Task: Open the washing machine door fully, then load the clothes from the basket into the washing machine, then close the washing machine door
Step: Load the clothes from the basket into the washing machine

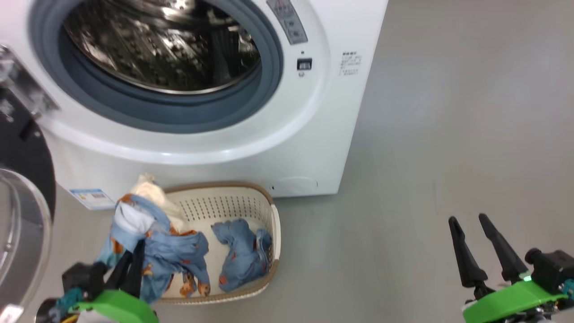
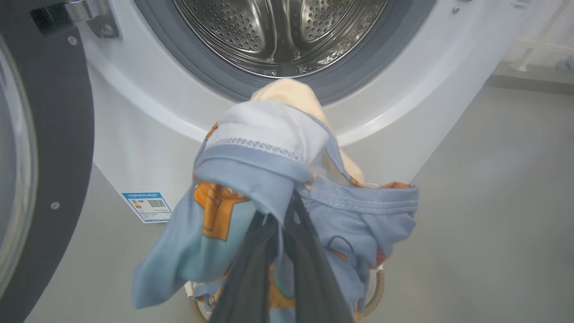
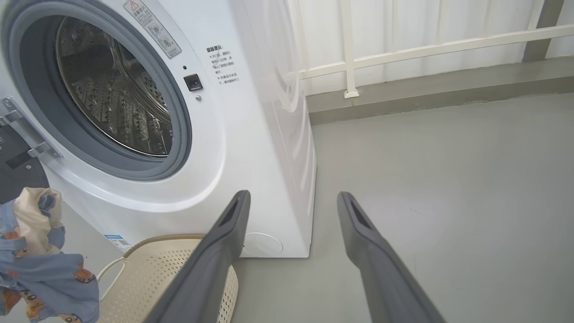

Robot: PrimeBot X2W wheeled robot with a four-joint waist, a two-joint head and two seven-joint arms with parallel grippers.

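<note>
Grey floor [image 1: 448,112] all around, a pale railing [image 3: 403,51] along the back wall, and the white washing machine [image 1: 323,112] sits right in front of me. Its door [image 1: 27,152] is swung wide open off to my left, black rim and clear glass bowl in view, so the steel drum [image 1: 161,49] and the grey gasket [image 1: 179,116] round it are in plain sight. On the floor, just in front of the machine's lower edge and near the blue sticker [image 1: 92,197], is the basket [image 1: 274,215], cream with a brown rim. My left tool [image 2: 282,215] has its two fingers squeezed together on a bundle of the clothes [image 1: 170,251], which is light blue fabric with orange prints plus some cream cloth bunched on top. That bundle hangs above the left end of the basket and drapes down around the fingers. It's lower than the drum opening and in front of the machine, not inside it. One more crumpled blue piece [image 1: 242,255] lies in the bottom of the basket, toward its right side. My right tool [image 1: 468,220] is way off to the right over the floor with its fingers spread wide apart, well away from both the basket and the laundry.
</note>
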